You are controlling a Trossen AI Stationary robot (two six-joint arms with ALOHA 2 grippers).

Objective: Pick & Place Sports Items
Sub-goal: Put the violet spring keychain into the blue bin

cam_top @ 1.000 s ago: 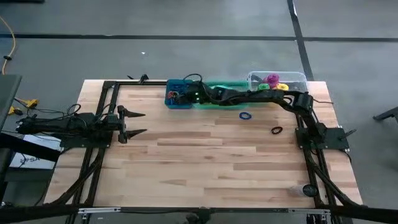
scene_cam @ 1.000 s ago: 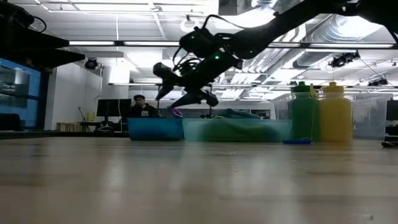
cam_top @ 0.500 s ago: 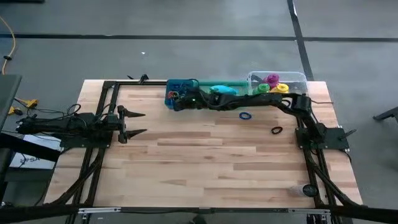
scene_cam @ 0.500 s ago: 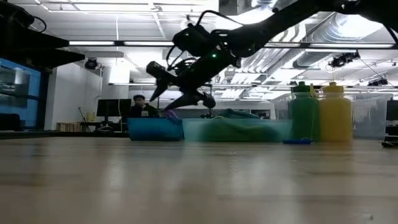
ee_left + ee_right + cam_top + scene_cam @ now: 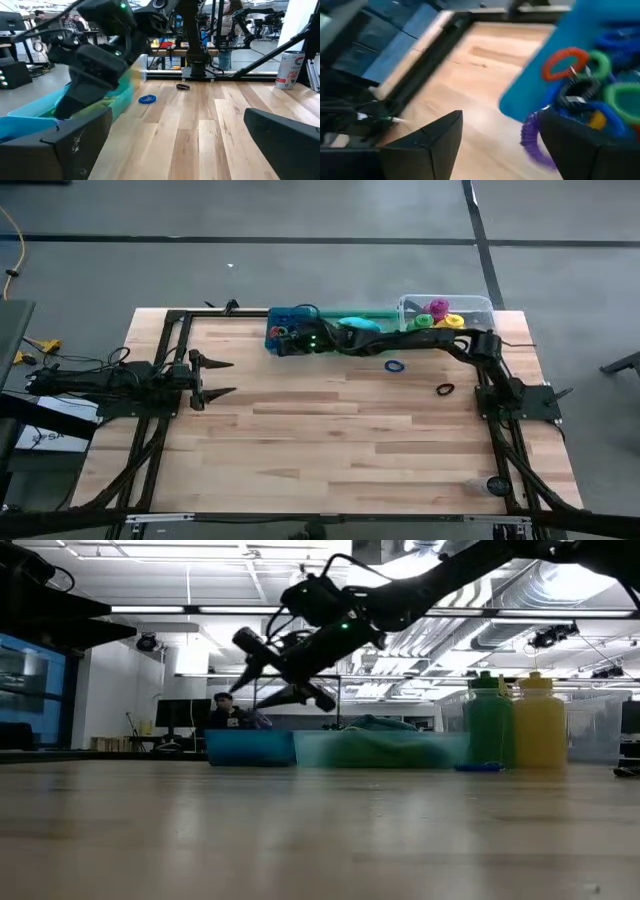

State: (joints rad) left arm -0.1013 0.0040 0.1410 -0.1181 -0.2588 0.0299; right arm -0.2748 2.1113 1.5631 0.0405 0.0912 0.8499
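Note:
My right gripper (image 5: 277, 341) reaches in from the right and hovers above the near left corner of the blue bin (image 5: 290, 320), which holds several coloured rings (image 5: 570, 62). Its fingers stand apart (image 5: 500, 122), with a purple coil ring (image 5: 532, 136) at one of them. A teal cloth (image 5: 360, 323) lies in the green bin. Purple, green and yellow bottles (image 5: 437, 312) stand in the clear bin. A blue ring (image 5: 395, 365) and a black ring (image 5: 444, 389) lie on the table. My left gripper (image 5: 217, 377) waits open at the table's left. My right gripper has the purple coil ring (image 5: 529, 131) dangling at the inner side of one finger (image 5: 570, 145), not between both. The ring hangs below the fingers beside the blue bin's rim. Whether it is hooked over the finger or only leans on it, I cannot tell.
The three bins stand in a row along the far edge, blue (image 5: 250, 745), green (image 5: 380, 748) and clear. A can (image 5: 291, 69) stands near the right arm's base. Bare wood stretches across the middle and near side of the table.
My right gripper has moved toward the table's left edge, from over the blue bin to its near left corner, and has rolled a little. The purple ring has travelled with it. The arm has swung off the green bin, uncovering the teal cloth.

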